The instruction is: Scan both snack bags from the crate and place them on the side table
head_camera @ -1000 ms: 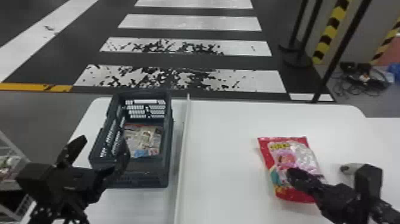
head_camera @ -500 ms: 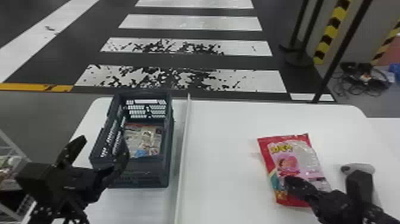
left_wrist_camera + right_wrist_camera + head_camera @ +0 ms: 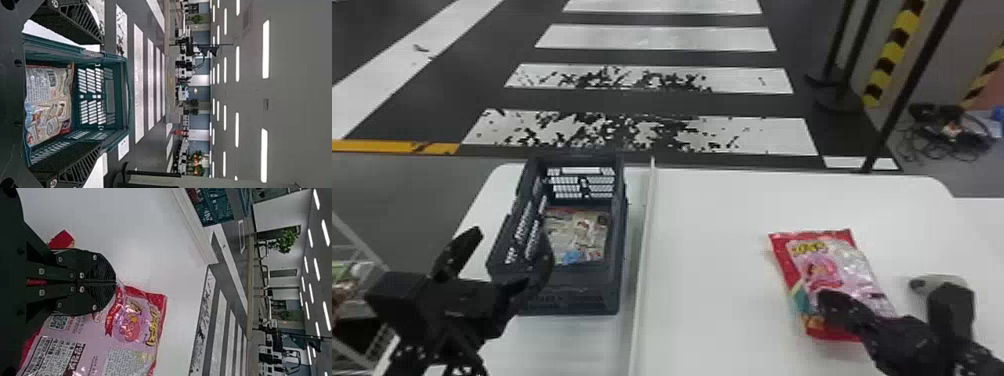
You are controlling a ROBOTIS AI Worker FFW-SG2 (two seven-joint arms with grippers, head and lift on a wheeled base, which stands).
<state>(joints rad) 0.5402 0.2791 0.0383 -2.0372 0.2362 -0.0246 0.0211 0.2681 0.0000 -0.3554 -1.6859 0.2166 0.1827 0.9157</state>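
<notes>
Dark blue-grey plastic made up the crate [image 3: 619,240] in the left half of the head view, with the second snack bag [image 3: 577,235], cream and busily printed, flat inside. A pale raised strip [image 3: 644,260] ran across the white table [image 3: 712,280] between the crate and the red snack bag [image 3: 832,280]. Wire racking [image 3: 357,320] filled the lower left corner; posts [image 3: 897,95] and a heap of cables [image 3: 949,132] were at the upper right. At the lower left, near the crate, was the left gripper [image 3: 511,242], its jaws wide apart and holding nothing.

Right of centre, the red snack bag lay on the table, glossy and wrinkled, red-edged around a pink and silvery panel with a yellow logo. The right gripper [image 3: 827,300] was over its lower part, jaws pressed together; I could not tell whether they pinched any film. A grey-topped object [image 3: 939,282] sat just beside that bag, partly behind the right gripper.

The red bag's long axis slanted from upper left to lower right, logo end farther off, printed face upward.
</notes>
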